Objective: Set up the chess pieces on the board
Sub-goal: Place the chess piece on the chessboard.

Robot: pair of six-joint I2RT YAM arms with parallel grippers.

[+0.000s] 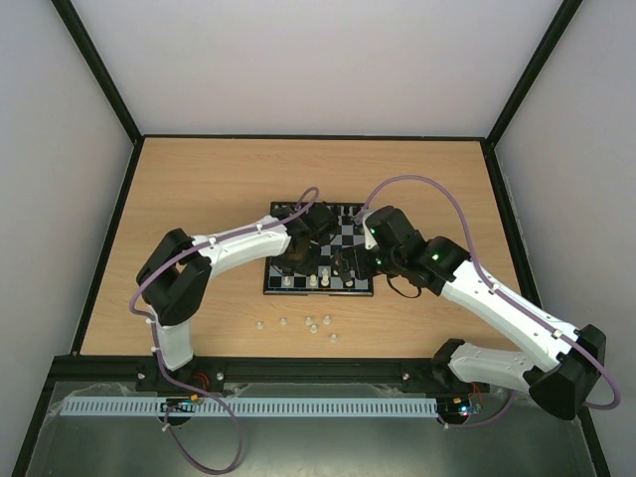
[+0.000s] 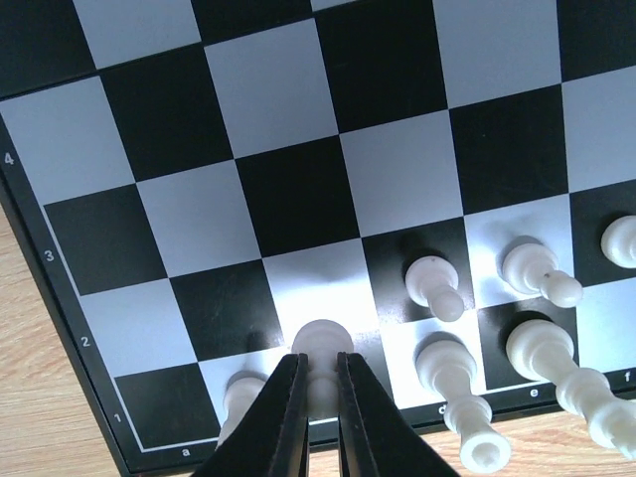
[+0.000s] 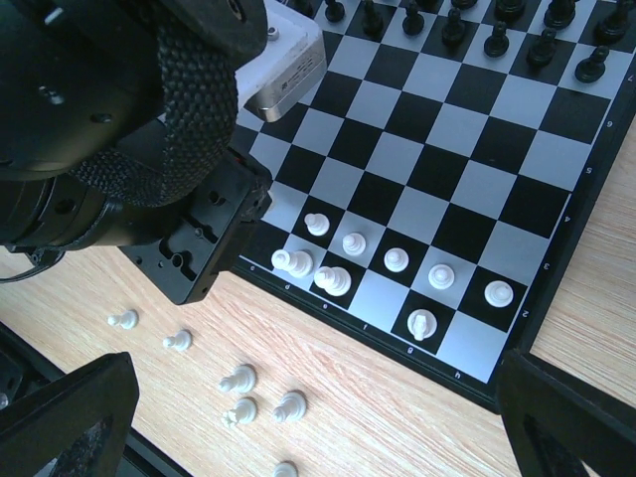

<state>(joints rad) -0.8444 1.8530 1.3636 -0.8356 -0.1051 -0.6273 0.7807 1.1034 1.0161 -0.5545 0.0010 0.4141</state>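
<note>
The board (image 1: 345, 225) lies mid-table. In the left wrist view my left gripper (image 2: 319, 364) is shut on a white piece (image 2: 323, 341) over the board's (image 2: 298, 189) near left corner, around files b and c; I cannot tell whether the piece touches the board. Other white pieces (image 2: 434, 284) stand on the first two rows beside it. From above, the left gripper (image 1: 296, 260) is at the board's near left. My right gripper (image 3: 316, 376) hangs open and empty over the board's (image 3: 447, 129) near edge. Black pieces (image 3: 497, 40) line the far rows.
Several loose white pieces (image 3: 238, 379) lie on the wooden table in front of the board, also seen from above (image 1: 311, 324). The left arm's wrist (image 3: 149, 149) fills the right wrist view's upper left. Black frame rails (image 1: 109, 238) edge the table.
</note>
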